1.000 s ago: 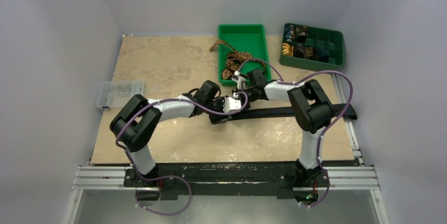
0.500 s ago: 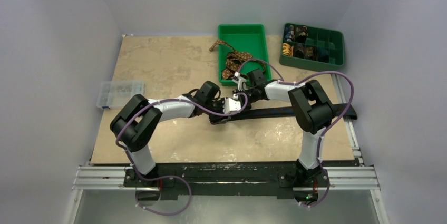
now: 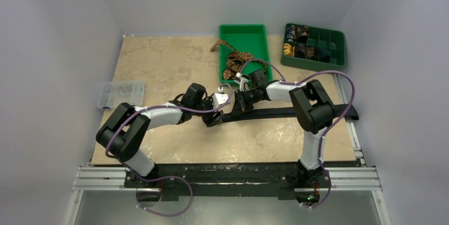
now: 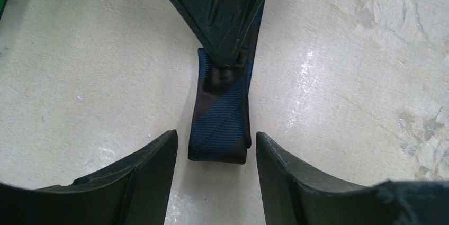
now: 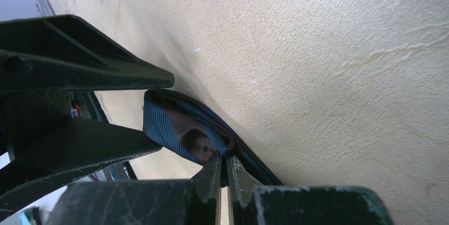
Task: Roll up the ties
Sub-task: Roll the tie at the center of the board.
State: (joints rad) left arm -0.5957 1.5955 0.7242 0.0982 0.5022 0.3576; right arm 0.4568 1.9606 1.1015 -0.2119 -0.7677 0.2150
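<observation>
The dark navy tie (image 3: 296, 112) lies flat across the table, its left end folded over (image 4: 219, 129). My right gripper (image 3: 229, 109) is shut on this fold, its fingertips (image 5: 214, 174) pinching the fabric (image 5: 169, 124) just above the table. My left gripper (image 4: 216, 136) is open, its fingers (image 4: 143, 167) on either side of the folded end without touching it; in the top view the left gripper (image 3: 210, 116) faces the right one. The brown patterned tie (image 3: 236, 58) lies bunched in the green tray (image 3: 243, 29), one end hanging over its left rim.
A dark green compartment box (image 3: 331, 42) at the back right holds several rolled ties (image 3: 296, 50). A clear plastic box (image 3: 120, 93) sits at the table's left edge. Purple cables loop over both arms.
My left arm has drawn back a little to the left, but its gripper is still close to the right gripper at the tie's folded end. The right gripper has stayed put on the tie.
</observation>
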